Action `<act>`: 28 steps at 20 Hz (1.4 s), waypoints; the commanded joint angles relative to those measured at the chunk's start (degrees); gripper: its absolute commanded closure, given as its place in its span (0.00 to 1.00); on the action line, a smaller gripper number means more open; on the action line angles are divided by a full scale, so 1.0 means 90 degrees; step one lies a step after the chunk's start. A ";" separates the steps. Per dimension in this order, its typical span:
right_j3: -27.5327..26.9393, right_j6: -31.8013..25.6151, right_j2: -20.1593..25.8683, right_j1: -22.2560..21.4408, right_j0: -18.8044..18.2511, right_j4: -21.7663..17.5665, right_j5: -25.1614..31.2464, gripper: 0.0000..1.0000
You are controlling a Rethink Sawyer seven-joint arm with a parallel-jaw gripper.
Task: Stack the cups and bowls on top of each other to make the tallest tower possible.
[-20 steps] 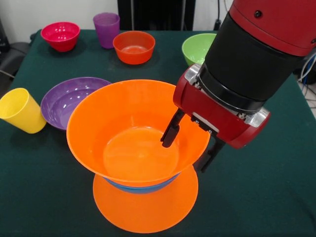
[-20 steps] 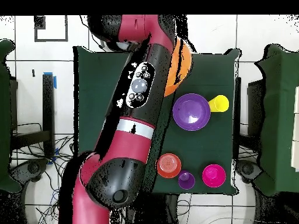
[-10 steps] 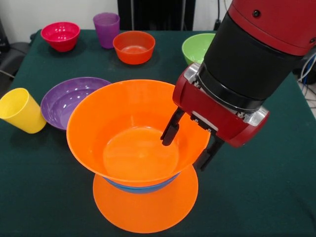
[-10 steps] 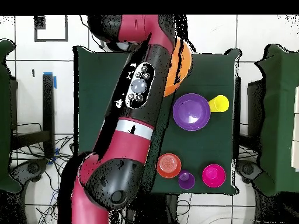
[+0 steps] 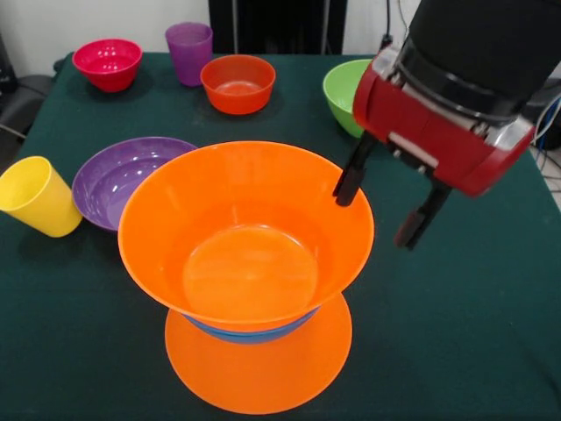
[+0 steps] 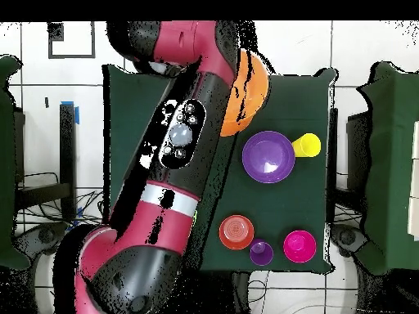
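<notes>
While the tower (image 5: 250, 289) in the front view counts three pieces — a flat orange plate on the counter (image 5: 473, 333), a sliver of blue bowl on it, and a large orange bowl (image 5: 245, 232) upright on top — most of the stacking is left. The tool (image 5: 384, 209) hangs beside that top bowl's rim, fingers spread and empty. Loose on the counter sit the wide purple bowl (image 5: 118, 178), yellow cup (image 5: 35, 196), pink-red bowl (image 5: 108, 63), purple cup (image 5: 189, 51), orange-red bowl (image 5: 237, 83) and green bowl (image 5: 346, 88).

From overhead, the arm (image 6: 176, 163) hides most of the tower; the purple bowl, yellow cup and three small pieces lie apart — none stacked.
</notes>
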 commanded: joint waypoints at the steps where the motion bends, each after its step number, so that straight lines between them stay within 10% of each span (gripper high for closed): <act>1: 0.1259 0.0826 0.1112 -0.0766 0.0258 -0.0055 -0.0322 0.00; 10: 0.3579 0.0493 0.1581 -0.1833 0.0895 -0.0258 -0.1074 0.00; 28: 0.5297 0.0177 0.1950 -0.2710 0.1075 -0.0494 -0.1912 0.00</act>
